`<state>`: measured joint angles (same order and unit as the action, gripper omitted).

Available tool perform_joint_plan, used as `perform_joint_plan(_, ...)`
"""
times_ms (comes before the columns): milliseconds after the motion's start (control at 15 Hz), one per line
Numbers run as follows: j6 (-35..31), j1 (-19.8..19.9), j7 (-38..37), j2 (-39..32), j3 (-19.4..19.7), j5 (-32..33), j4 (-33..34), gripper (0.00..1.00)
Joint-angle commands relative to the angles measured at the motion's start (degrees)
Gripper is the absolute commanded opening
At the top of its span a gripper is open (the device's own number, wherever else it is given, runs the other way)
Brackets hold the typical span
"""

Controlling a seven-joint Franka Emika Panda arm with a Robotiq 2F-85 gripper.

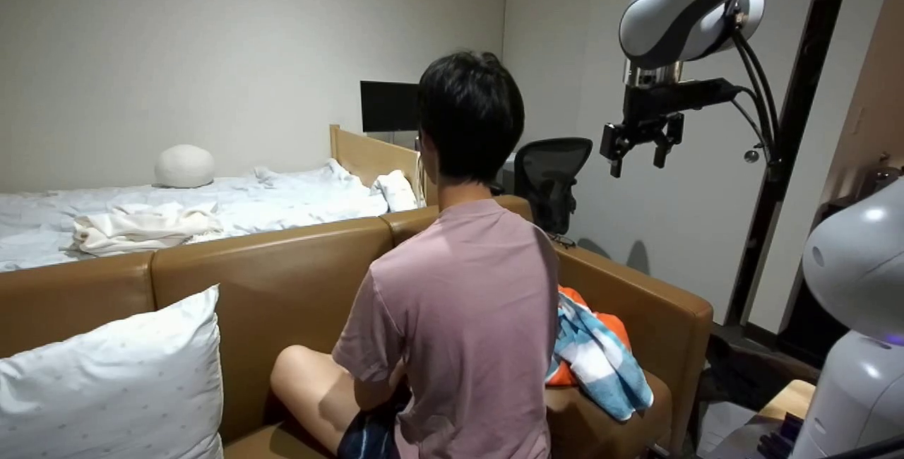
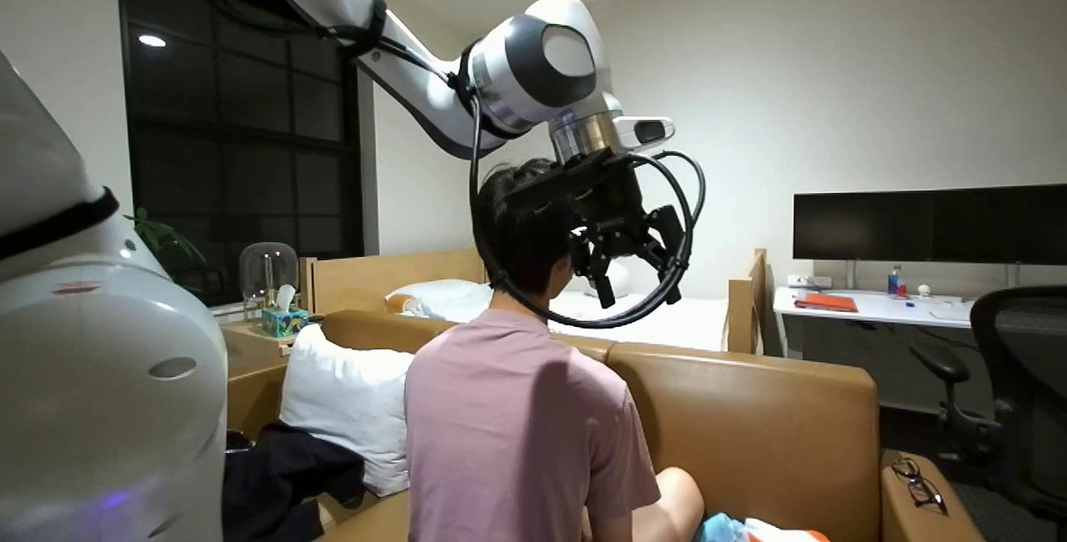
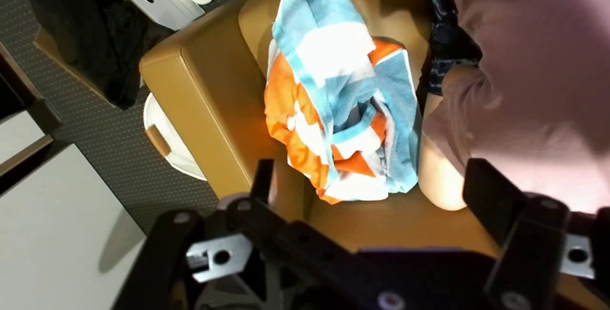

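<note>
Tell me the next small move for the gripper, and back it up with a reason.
I would probably lower the gripper slightly toward the crumpled towel, keeping clear of the seated person. Its jaws stand open with nothing between them, well above the towel, which lies on the sofa right beside the person.

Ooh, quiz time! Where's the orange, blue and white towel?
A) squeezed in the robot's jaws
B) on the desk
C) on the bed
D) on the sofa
D, because the wrist view shows the crumpled towel lying on the sofa seat between the armrest and the pink-shirted person.
</note>
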<state>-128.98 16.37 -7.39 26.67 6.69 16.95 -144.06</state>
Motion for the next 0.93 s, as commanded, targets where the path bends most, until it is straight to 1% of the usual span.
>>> perform_joint_plan(0,-1.7,0.9,-1.5,-8.5,1.1,1.0,5.7,1.0)
perform_joint_plan(400,2.2,-0.3,-0.7,-23.0,3.7,-1.0,19.4,1.0)
perform_joint_plan(533,4.0,-0.6,-0.8,-25.3,4.3,-1.4,22.8,1.0)
perform_joint_plan(667,5.5,-1.1,-0.5,-23.9,4.7,-0.7,22.3,1.0)
perform_joint_plan(733,3.4,-1.1,0.0,-24.5,4.9,-0.5,21.7,1.0)
perform_joint_plan(867,3.6,-1.2,0.0,-24.7,5.0,-0.5,22.1,1.0)
